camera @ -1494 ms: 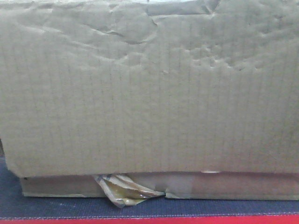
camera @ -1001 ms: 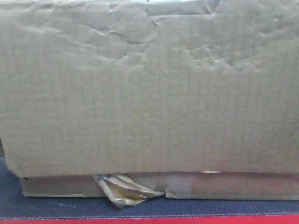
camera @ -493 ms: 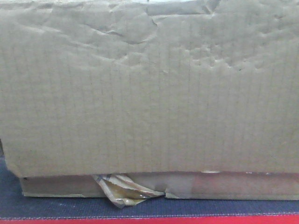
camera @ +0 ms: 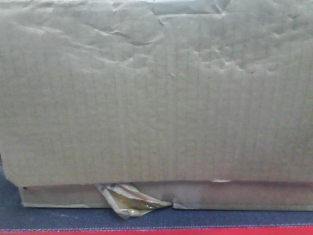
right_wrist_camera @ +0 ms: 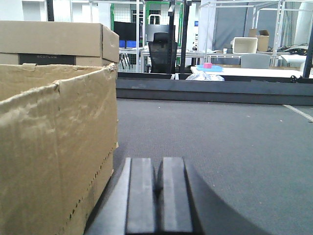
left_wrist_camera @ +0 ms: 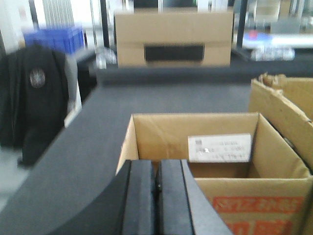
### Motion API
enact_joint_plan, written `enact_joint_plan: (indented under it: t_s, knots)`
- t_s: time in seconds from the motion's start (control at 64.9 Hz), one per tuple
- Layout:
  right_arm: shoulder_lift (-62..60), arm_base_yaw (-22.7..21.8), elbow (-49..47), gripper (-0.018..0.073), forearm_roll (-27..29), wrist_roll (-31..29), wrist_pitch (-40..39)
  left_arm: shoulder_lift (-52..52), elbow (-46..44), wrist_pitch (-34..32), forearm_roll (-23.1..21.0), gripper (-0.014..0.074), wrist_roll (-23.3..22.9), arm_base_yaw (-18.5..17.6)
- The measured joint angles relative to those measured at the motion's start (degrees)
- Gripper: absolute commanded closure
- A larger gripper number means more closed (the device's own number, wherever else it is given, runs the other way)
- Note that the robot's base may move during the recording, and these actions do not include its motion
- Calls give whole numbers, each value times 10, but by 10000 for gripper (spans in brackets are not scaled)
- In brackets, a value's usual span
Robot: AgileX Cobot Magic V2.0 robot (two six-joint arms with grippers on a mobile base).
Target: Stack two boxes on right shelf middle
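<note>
Large box: sits on flat box, on dark surface; shelf unseen. Left pincer, right pincer: closed, empty. Advice: open wide, clasp opposite sides, lift level.

At the lower centre of each wrist view, the left hand and right hand show two flat, matte black rectangular fingers, flanked by smooth curved dark grey housing.

Front camera hugs the box; wrist cameras face forward.
</note>
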Motion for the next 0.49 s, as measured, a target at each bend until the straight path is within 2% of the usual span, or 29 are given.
enact_joint_plan:
  t_s: [0.139,0.2,0.37,0.493]
  knots:
    - [0,0,0,721,0,0,0,121,-116,105,-22,708,0,0]
    - [0,0,0,721,0,0,0,183,-161,131,-33,708,0,0]
    - [0,0,0,721,0,0,0,301,-247,136,-56,708,0,0]
    - [0,0,0,721,0,0,0,361,-275,125,-70,708,0,0]
